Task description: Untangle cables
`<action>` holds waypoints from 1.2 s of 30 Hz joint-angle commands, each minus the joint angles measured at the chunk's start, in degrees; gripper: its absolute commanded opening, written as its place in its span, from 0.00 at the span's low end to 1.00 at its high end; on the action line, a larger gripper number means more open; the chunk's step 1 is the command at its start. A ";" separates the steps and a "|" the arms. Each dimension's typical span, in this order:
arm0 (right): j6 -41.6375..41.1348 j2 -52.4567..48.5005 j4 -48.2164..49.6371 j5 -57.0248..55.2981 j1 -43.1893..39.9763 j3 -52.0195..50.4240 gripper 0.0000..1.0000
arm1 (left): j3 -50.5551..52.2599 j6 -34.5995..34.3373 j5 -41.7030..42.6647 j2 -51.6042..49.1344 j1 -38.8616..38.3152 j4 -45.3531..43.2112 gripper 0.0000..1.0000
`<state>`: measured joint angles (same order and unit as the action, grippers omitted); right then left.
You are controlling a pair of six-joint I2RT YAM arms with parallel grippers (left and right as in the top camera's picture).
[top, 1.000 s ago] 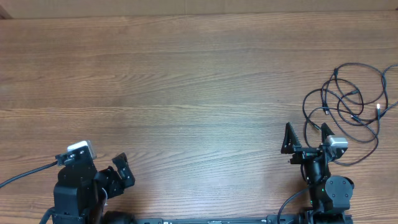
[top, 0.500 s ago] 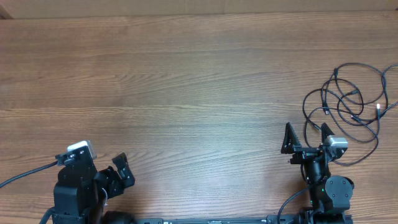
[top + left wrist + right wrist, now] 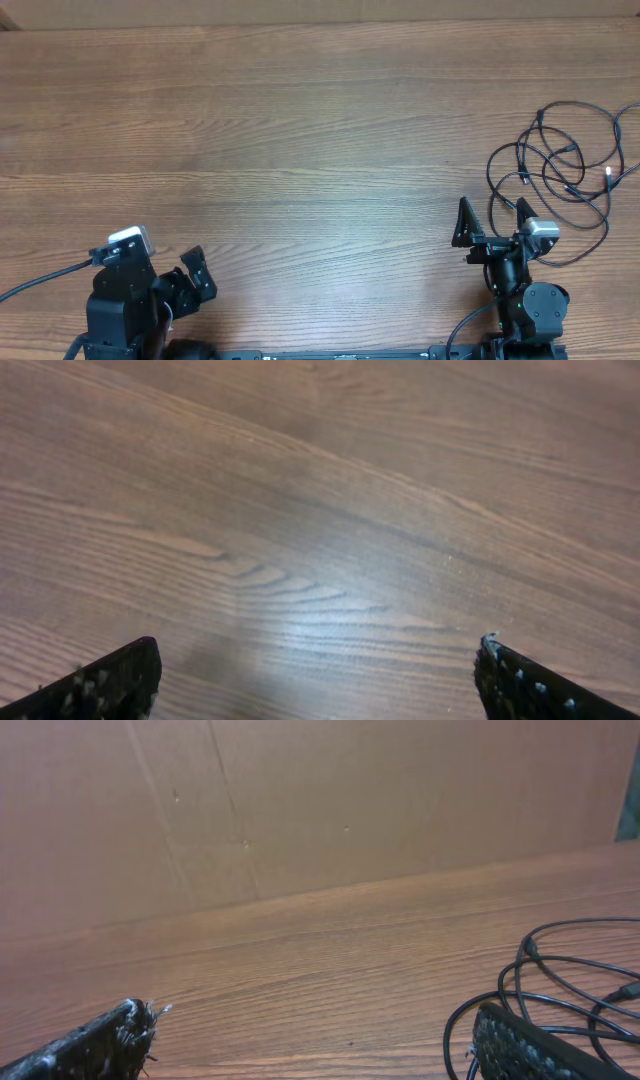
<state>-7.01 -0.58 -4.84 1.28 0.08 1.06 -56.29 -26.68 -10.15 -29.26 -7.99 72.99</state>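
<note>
The cables point(image 3: 560, 170) are thin black cords tangled in loose loops at the right side of the table. Their near loops show at the lower right of the right wrist view point(image 3: 560, 980). My right gripper point(image 3: 494, 222) is open and empty, just left of the tangle's near edge; in its wrist view point(image 3: 318, 1038) its right finger lies in front of a loop. My left gripper point(image 3: 185, 275) is open and empty at the front left, far from the cables; its wrist view point(image 3: 318, 670) shows only bare wood between the fingers.
The wooden table point(image 3: 300, 150) spreads between the arms. A brown cardboard wall point(image 3: 300, 800) stands along the far edge. A thicker black robot cable point(image 3: 40, 282) runs off the left edge. The tangle reaches the right table edge.
</note>
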 commanded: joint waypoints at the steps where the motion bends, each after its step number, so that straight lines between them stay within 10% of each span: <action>1: 0.39 0.42 0.15 0.28 -0.15 -0.61 1.00 | 0.52 -0.13 -0.94 1.40 0.11 0.68 1.00; 29: 0.39 0.42 0.15 0.28 -0.15 -0.61 1.00 | 54.82 24.87 10.01 29.07 3.08 -83.52 1.00; 36: 0.39 0.42 0.15 0.31 -0.15 -0.61 1.00 | 56.06 28.22 9.99 29.07 3.21 -78.99 0.99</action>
<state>-6.98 -0.58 -4.97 1.30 0.08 1.06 -0.73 -1.98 -1.02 -0.73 -5.19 -8.51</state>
